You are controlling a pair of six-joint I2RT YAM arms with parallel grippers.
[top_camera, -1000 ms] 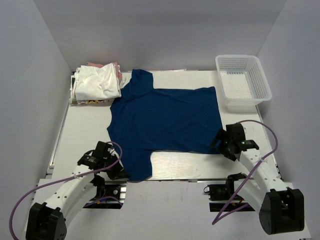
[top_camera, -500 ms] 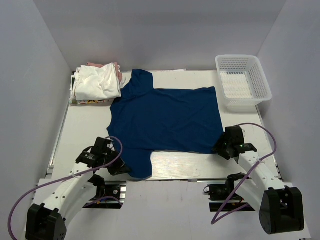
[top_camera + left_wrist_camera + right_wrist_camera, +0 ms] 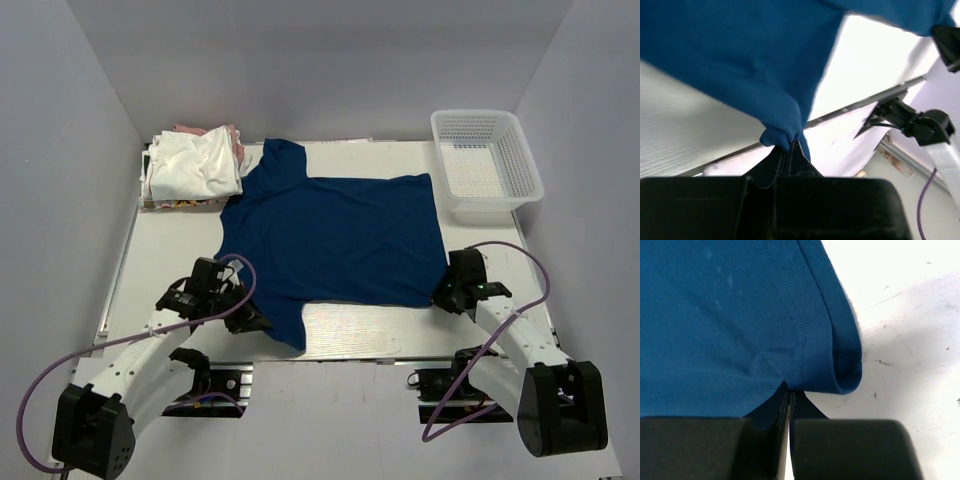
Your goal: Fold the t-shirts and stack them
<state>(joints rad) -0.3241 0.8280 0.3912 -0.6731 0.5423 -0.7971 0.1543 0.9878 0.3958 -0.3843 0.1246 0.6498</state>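
A navy blue t-shirt point(image 3: 330, 235) lies spread flat across the middle of the table, no print showing. My left gripper point(image 3: 254, 322) is shut on the shirt's near-left sleeve, and in the left wrist view the pinched cloth point(image 3: 782, 135) bunches just above the left gripper point(image 3: 789, 148), raised off the table. My right gripper point(image 3: 441, 297) is shut on the near-right hem corner, and the right wrist view shows the hem fold point(image 3: 845, 365) caught at the tips of the right gripper point(image 3: 789, 393). White t-shirts point(image 3: 193, 165) are heaped at the far left with a pink one point(image 3: 236, 137) behind them.
A white mesh basket point(image 3: 487, 160) stands at the far right corner. The table's metal front rail point(image 3: 370, 345) runs just in front of the sleeve and behind both arm bases. Grey walls close in the left, right and back.
My right gripper has gone from open to shut on the hem corner. My left gripper has carried the sleeve a little to the right and away from the table's near edge.
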